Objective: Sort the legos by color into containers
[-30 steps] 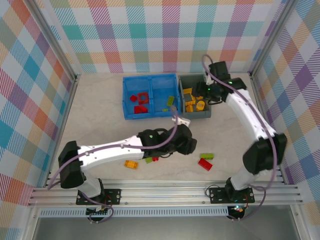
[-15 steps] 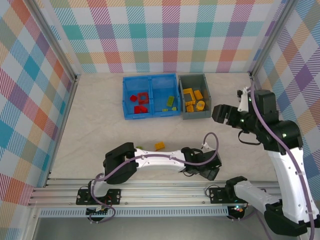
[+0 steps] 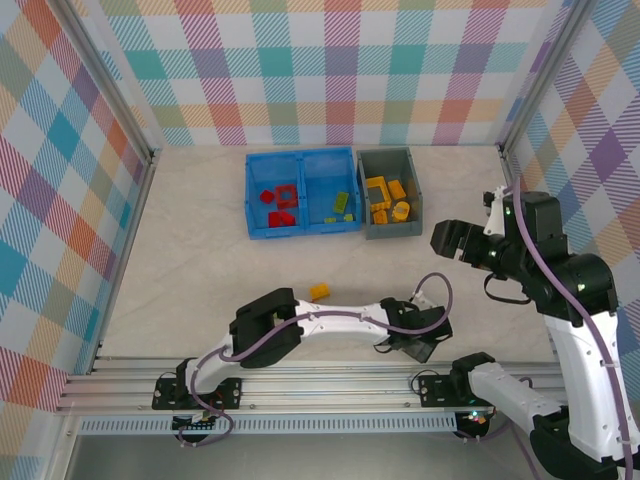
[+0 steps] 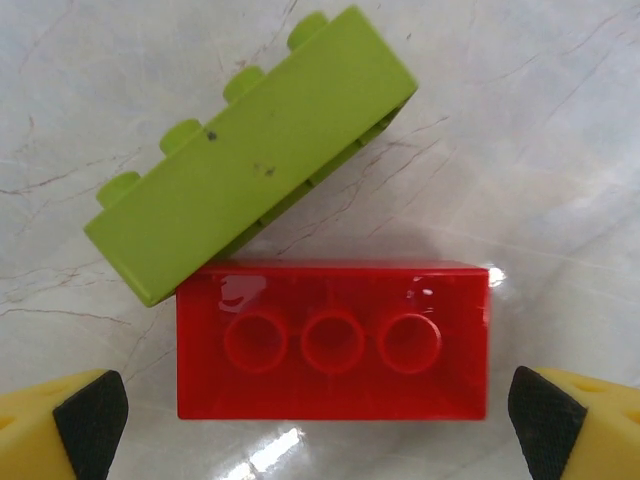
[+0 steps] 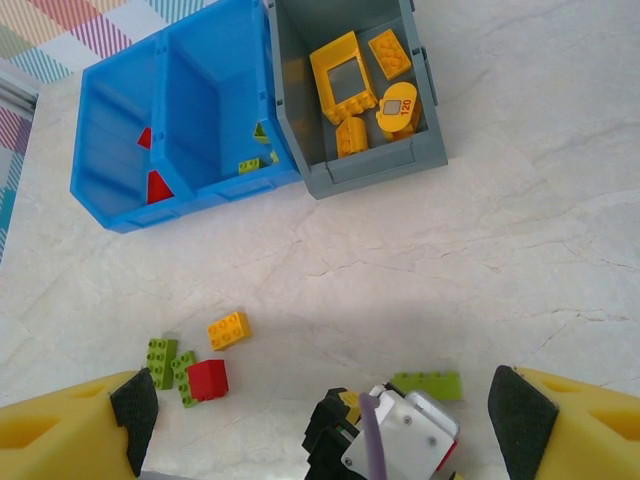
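In the left wrist view a red brick point(image 4: 333, 340) lies upside down on the table, its round tubes facing up. A lime green brick point(image 4: 255, 155) lies on its side, touching the red one's far left corner. My left gripper point(image 4: 320, 430) is open, low over the red brick with a finger on each side of it point(image 3: 420, 342). My right gripper point(image 3: 447, 240) is open and empty, raised high at the right point(image 5: 328, 420). The blue bin point(image 3: 300, 192) holds red bricks on the left and green ones on the right. The grey bin point(image 3: 390, 205) holds orange-yellow pieces.
An orange brick point(image 3: 320, 291) lies loose in the table's middle. The right wrist view shows it point(image 5: 229, 330) near two green bricks point(image 5: 160, 360) and a small red brick point(image 5: 207, 380). The left forearm point(image 3: 330, 322) stretches along the near edge.
My right gripper has pulled back from over the grey bin to the right and risen. My left gripper has swung from the table's middle to the near right, over the red and green bricks.
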Action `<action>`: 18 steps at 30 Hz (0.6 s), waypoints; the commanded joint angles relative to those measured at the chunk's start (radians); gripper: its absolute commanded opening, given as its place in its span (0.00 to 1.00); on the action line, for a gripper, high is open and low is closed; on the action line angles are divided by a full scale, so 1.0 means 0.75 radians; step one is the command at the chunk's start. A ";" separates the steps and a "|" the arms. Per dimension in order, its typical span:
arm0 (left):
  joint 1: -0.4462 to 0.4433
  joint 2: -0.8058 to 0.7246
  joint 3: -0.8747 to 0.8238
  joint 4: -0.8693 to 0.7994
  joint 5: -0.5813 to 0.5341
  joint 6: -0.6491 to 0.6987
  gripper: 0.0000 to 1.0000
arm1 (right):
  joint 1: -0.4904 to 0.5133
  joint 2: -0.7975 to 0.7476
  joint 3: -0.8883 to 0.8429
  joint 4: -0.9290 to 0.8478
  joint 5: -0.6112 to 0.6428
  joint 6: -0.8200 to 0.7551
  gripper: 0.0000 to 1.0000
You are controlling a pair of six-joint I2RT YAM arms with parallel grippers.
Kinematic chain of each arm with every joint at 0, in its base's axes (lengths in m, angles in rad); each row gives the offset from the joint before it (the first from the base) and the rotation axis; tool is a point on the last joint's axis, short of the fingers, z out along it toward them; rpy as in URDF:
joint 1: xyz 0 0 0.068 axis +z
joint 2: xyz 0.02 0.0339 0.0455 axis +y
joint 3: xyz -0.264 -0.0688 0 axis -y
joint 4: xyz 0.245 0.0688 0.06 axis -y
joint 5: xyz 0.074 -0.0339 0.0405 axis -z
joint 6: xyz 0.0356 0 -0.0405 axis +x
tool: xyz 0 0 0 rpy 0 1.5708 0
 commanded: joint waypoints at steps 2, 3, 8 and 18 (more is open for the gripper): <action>0.007 0.043 0.064 -0.011 -0.014 0.048 0.99 | 0.004 -0.018 0.015 -0.018 0.016 0.026 0.88; 0.007 0.054 0.076 -0.010 -0.010 0.054 0.98 | 0.005 -0.021 0.009 -0.014 0.014 0.029 0.88; 0.019 0.085 0.098 0.013 0.006 0.071 0.85 | 0.004 -0.025 -0.017 -0.009 0.016 0.031 0.87; 0.022 0.028 0.035 0.032 -0.026 0.075 0.60 | 0.004 -0.039 -0.051 -0.001 0.017 0.036 0.87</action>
